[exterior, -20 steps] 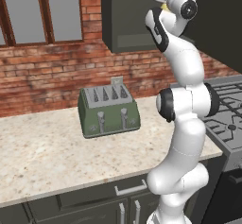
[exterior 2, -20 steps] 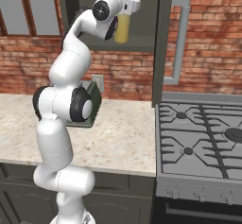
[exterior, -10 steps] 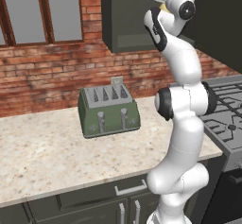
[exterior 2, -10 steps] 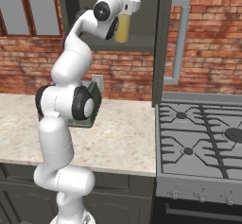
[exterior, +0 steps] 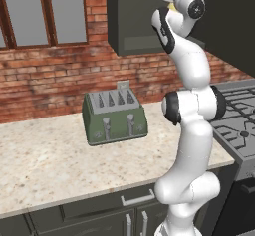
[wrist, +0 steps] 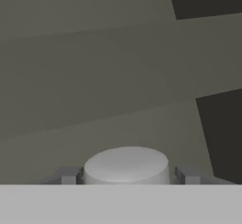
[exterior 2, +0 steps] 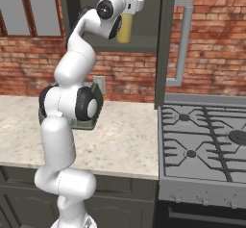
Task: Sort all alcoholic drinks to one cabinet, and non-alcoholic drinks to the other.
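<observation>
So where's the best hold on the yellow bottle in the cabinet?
Probably high on the yellow bottle, just under its white cap, coming from the front. It stands upright on the cabinet shelf, and the gripper already has a fingertip on each side of the round cap, so pinching across that narrow top suits it.

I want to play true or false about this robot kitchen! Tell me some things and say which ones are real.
1. The yellow bottle is up inside the open cabinet. True.
2. The toaster is red. False: it is green.
3. The tool has the bottle's white cap between its fingers. True.
4. A pot sits on the stove. False: its burners are bare.
5. The wall behind the counter is brick. True.
</observation>
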Robot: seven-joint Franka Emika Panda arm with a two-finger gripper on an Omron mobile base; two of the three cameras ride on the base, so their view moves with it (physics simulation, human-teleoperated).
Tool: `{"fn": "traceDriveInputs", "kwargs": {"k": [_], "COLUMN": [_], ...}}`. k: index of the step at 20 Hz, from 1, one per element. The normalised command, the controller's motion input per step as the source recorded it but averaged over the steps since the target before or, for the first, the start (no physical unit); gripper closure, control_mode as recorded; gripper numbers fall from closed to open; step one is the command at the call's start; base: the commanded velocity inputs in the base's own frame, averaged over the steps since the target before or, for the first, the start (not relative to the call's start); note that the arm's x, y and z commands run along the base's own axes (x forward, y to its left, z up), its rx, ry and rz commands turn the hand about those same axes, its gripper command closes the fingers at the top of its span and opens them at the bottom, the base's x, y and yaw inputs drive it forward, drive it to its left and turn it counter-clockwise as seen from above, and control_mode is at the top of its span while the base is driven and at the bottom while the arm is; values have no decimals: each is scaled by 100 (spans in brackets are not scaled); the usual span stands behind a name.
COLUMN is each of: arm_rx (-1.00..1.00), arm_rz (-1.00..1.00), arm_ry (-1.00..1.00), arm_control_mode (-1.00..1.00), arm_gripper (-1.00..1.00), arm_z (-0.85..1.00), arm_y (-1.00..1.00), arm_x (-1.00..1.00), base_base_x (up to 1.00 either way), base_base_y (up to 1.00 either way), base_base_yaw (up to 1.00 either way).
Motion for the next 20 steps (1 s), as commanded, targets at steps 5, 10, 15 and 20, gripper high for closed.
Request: {"fn": "traceDriveInputs", "kwargs": {"k": [5,10,15,20], "arm_rx": [0,0,0,0], "arm_rz": [1,1,0,1], "arm_ry": [0,0,0,-1], "arm_control_mode": [-100,-100,-100,-100], "arm_gripper": [-100,-100,-100,-100], "arm_z": [-12,-1,-2,0], "arm_y": [0,0,0,0], "arm_x": [4,0,0,-23], "base_base_x": [0,0,0,0], "base_base_y": [0,0,0,0], "base_base_yaw": [0,0,0,0]}}
